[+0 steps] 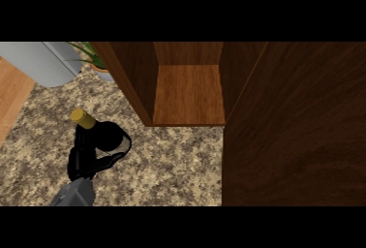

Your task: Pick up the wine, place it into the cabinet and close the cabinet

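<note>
The wine bottle [109, 136] is dark with a gold cap [83, 117] and appears left of centre over the speckled counter [172, 164]. My left hand [84, 157] comes in from the lower left, its fingers and thumb curled round the bottle's body and hiding part of it. Whether the bottle rests on the counter or is lifted I cannot tell. The wooden cabinet [136, 77] stands open just to the upper right of the bottle, showing a bare brown shelf [190, 94]. Its dark door [300, 126] is swung wide open at the right. My right hand is out of view.
A grey cylinder [39, 60] lies at the top left, with a potted plant [97, 63] beside the cabinet's left wall. A light wooden surface [10, 92] borders the counter at the far left.
</note>
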Controlling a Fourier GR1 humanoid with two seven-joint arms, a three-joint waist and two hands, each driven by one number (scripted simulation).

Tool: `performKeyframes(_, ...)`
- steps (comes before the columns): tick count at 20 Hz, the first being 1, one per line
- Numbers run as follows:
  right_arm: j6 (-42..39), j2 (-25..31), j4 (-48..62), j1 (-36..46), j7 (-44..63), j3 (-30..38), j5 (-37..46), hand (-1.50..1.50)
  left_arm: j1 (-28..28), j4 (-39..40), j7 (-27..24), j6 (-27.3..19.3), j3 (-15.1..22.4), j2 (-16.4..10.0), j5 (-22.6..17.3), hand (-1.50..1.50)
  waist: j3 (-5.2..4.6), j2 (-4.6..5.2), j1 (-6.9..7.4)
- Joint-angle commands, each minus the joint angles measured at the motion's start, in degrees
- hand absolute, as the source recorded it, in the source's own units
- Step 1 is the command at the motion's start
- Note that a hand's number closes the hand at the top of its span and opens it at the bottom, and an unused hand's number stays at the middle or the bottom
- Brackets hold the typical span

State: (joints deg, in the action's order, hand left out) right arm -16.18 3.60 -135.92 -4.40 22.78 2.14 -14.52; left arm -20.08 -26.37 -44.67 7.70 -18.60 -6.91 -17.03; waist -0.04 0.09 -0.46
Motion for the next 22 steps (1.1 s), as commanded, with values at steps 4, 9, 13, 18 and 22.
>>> performKeyframes(4,-1.36,-0.66,4.07,0.05,-3.59,1.07,-0.10,-1.50,-1.86,5.45,-2.92,3.40,0.37,-0.48,-0.50,-1.50,0.02,-0.02,0.16)
performKeyframes(9,1.49,-0.92,0.07,1.70,1.05,-1.49,2.26,-1.50,-3.12,10.03,-6.31,4.35,0.45,-0.15,-0.17,1.50,-0.01,0.02,0.03)
performKeyframes(13,-1.43,2.60,5.44,4.94,-1.37,5.18,-3.26,-1.50,-7.50,13.95,-6.70,2.84,0.08,-0.79,0.51,1.50,-0.04,0.21,-0.32)
performKeyframes(18,-0.80,-1.86,4.85,0.08,-4.51,-1.25,4.59,-1.50,-6.96,14.79,-8.77,5.01,0.58,-2.09,1.00,1.50,-0.04,0.20,-0.34)
performKeyframes(22,0.09,1.33,0.99,1.72,0.83,3.30,-1.37,-1.50,4.26,8.80,-13.64,8.97,6.25,1.33,4.78,1.50,0.11,-0.39,1.02)
